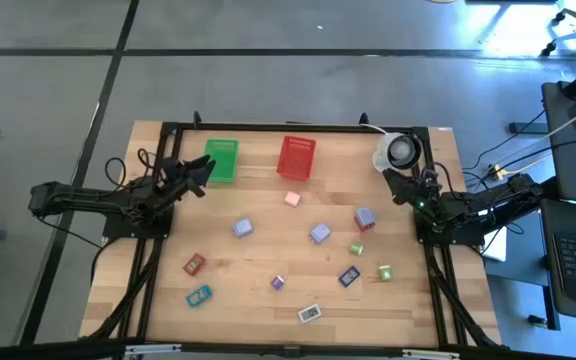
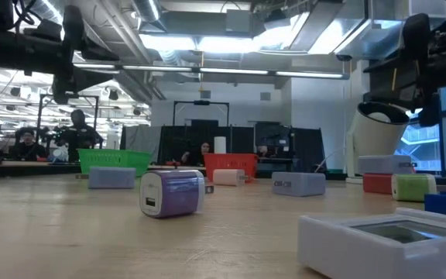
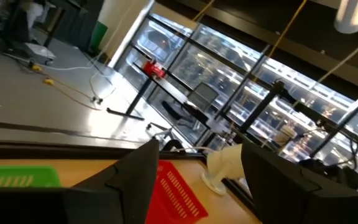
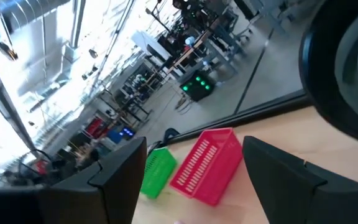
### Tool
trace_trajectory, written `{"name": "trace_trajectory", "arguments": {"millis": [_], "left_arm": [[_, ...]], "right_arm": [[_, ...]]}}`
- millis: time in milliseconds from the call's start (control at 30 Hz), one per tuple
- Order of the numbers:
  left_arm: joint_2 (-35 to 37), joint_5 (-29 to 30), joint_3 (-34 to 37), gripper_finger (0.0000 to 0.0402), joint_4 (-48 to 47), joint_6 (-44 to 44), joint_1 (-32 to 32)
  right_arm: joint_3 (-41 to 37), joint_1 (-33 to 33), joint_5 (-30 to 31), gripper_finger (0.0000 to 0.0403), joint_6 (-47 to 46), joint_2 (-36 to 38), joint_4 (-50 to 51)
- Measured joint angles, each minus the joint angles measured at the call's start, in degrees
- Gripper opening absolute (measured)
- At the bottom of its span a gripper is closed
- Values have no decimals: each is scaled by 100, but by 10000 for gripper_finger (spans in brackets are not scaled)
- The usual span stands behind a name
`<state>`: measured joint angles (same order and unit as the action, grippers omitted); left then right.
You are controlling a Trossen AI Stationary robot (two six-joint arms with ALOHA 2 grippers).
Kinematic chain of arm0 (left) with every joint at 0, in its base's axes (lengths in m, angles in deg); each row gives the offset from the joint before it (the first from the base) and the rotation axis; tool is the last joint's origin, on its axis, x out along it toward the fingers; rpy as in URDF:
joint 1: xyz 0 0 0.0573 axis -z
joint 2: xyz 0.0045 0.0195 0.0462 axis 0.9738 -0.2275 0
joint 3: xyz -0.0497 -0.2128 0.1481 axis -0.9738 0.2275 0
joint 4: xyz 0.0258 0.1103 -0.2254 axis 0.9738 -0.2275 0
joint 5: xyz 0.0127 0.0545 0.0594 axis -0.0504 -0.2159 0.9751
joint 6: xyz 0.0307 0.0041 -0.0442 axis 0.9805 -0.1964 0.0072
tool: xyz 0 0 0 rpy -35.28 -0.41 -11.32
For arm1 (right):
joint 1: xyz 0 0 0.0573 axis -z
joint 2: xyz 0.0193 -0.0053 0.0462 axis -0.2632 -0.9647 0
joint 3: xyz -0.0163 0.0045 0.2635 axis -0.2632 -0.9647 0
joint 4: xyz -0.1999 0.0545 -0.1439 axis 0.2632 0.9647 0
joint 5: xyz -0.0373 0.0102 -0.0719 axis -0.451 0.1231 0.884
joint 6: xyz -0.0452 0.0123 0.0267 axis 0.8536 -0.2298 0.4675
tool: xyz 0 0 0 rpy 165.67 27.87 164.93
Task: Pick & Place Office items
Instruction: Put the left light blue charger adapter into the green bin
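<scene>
Both grippers hang parted and empty above the table: the left gripper (image 1: 200, 172) near the far-left corner, just beside the green basket (image 1: 222, 159), the right gripper (image 1: 400, 181) near the far-right corner by the white cup (image 1: 399, 151). Nothing is held yet, so the step in hand looks like the first reach. The office items lie loose over the middle and near half of the table (image 1: 128, 300), mostly well apart: a pink block (image 1: 292, 199) just before the red basket (image 1: 297, 157), lavender blocks (image 1: 242, 228) mid-table, a white piece (image 1: 310, 313) near the front edge. A good start would be the nearest piece on each arm's own side, coming straight down with fingers astride its narrow faces. Spacing leaves ample room around most pieces, though a lavender and a red block at right touch; only the cup crowds the right arm.
</scene>
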<state>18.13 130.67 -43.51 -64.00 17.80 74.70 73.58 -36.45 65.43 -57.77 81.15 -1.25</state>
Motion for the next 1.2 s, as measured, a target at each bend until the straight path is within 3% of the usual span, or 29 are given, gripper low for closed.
{"name": "trace_trajectory", "arguments": {"millis": [333, 500, 667, 833, 1200], "left_arm": [[-580, 344, -464, 226, 6, 413, 0], [-1173, 162, -616, 226, -21, -52, 0], [-1856, -755, -971, 226, -52, -432, 0], [-2591, -1646, -1621, 226, -240, -86, 0], [-3844, -3276, -2960, 226, -2929, 452, 44]], "right_arm": [[0, 123, 0, 270, 1066, -1, 3], [0, 361, 0, 270, 1067, -1, 2], [0, 538, -2, 270, 722, -1, 3], [0, 702, -2, 270, 346, -1, 3], [0, 853, -22, 270, 332, -1, 4]]}}
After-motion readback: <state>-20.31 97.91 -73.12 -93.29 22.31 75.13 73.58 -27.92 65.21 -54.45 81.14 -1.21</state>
